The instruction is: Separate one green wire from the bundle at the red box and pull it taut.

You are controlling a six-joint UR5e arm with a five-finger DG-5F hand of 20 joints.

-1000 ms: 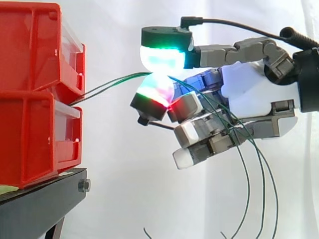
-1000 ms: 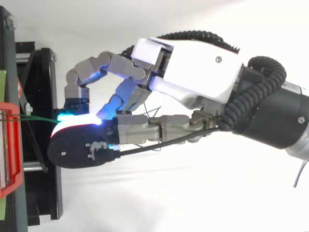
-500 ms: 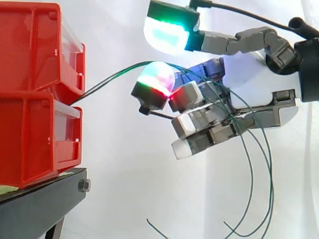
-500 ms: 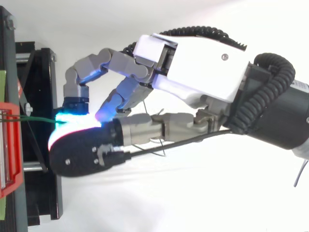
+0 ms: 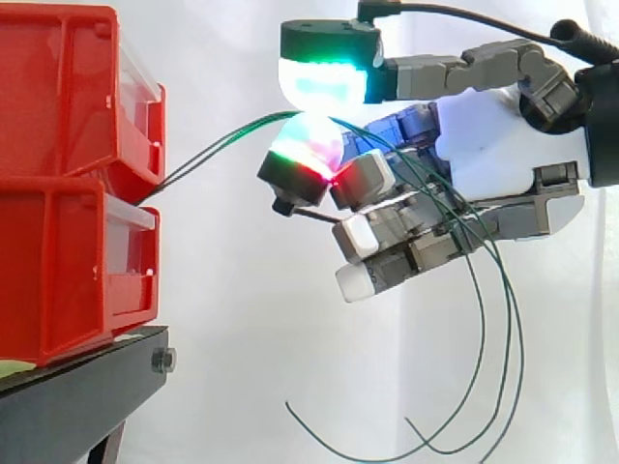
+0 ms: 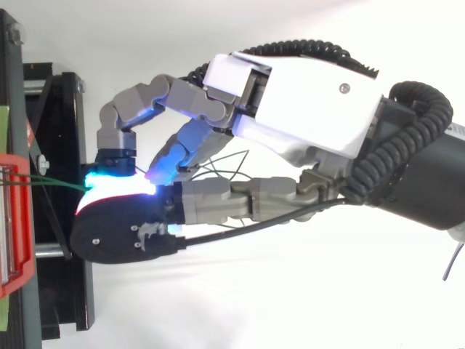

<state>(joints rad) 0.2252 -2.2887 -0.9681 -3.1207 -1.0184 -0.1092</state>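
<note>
Side view, hand (image 5: 498, 159) pinching green wires (image 5: 208, 157), loose ends dangling, top view, wrist (image 6: 429, 182)

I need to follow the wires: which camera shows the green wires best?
The side view: the green wires run from the red bins to the hand, then hang in loops below it. The top view shows a short green stretch beside the bin.
</note>
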